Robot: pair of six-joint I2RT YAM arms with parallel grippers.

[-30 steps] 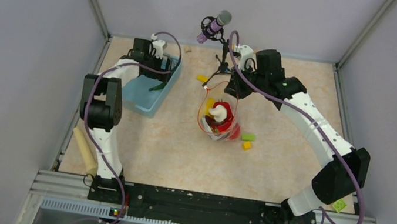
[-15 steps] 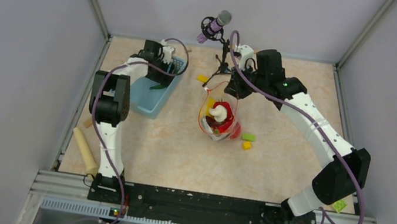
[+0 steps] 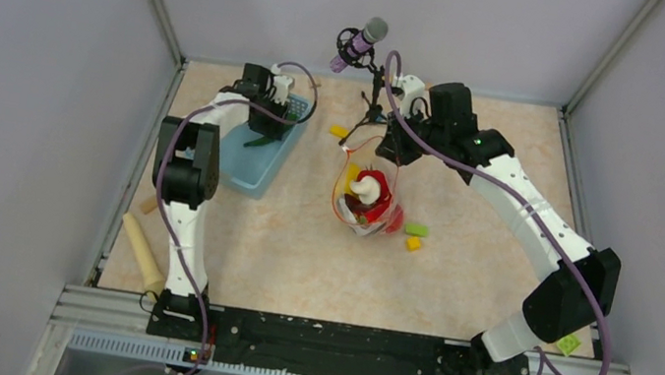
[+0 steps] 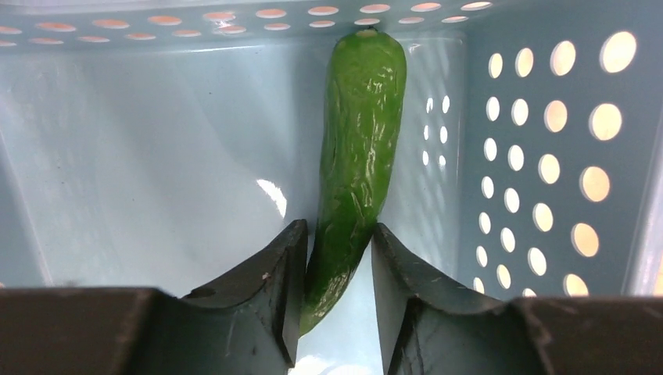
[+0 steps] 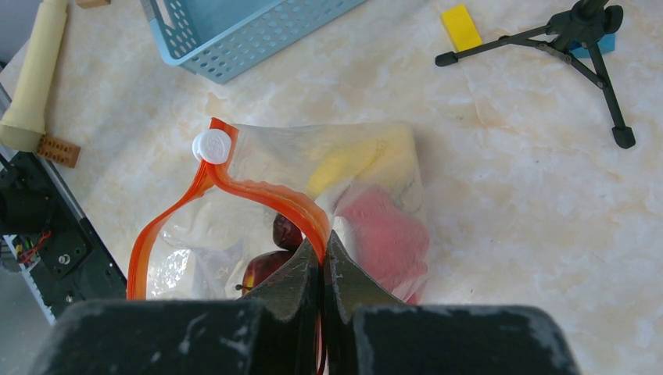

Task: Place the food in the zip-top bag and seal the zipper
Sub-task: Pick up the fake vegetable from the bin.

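**Pepper in the basket, bag mouth held open**

The clear bag [image 3: 368, 203] lies near the middle of the table [image 3: 296, 272]. Through its plastic show a yellow banana [image 5: 344, 160], a red tomato [image 5: 383, 234] and a dark red piece [image 5: 266, 269]. The orange zipper [image 5: 258, 191] runs round the open mouth, with a white slider [image 5: 213, 146] at one end. The right gripper [image 5: 322, 258] is closed tight on the zipper and holds that edge up.

In the overhead view, the light-blue basket [image 3: 246, 173] stands to the left of the bag. In it lies one green pepper [image 4: 360, 141], its tip against the far wall. The left gripper [image 4: 336, 258] reaches into the basket, its fingers [image 4: 274, 289] narrowed onto both sides of the pepper's near end.

Beside the bag on the right lie a green block [image 3: 416, 229] and a yellow block [image 3: 413, 243]; another yellow block [image 3: 338, 131] lies beyond the bag, by a microphone stand [image 3: 362, 45]. A cream roller [image 3: 143, 254] lies farther left of the bag than the basket, at the table's edge. The tabletop is pale marbled beige, and plain grey walls close it in.
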